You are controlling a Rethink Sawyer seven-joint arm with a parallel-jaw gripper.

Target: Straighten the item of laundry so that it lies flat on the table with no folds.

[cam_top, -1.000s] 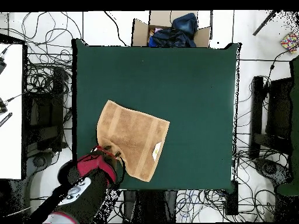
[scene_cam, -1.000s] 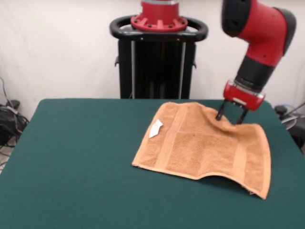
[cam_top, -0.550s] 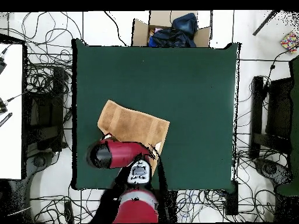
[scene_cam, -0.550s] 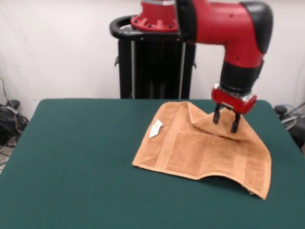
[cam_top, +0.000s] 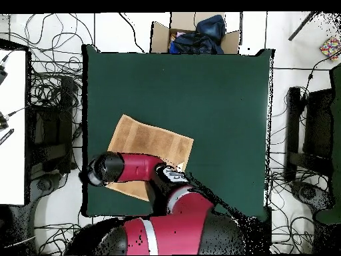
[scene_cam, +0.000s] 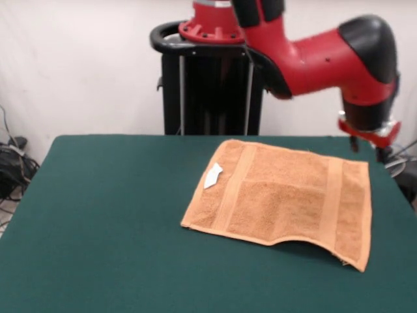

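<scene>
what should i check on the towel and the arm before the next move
1. Towel spread out on the table: mostly ok, no folded-over layer shows in the front view.
2. Towel fully flat: not ok, its near edge arches up off the cloth, with a shadow beneath.
3. Towel wholly on the table: ok in the front view; in the overhead view the arm covers part of it.
4. Pincer off the towel: ok, it hangs above the table's right edge beside the towel's corner, holding nothing that shows.
5. Pincer open or shut: open.
6. White tag: ok, lying on top near one end.
</scene>
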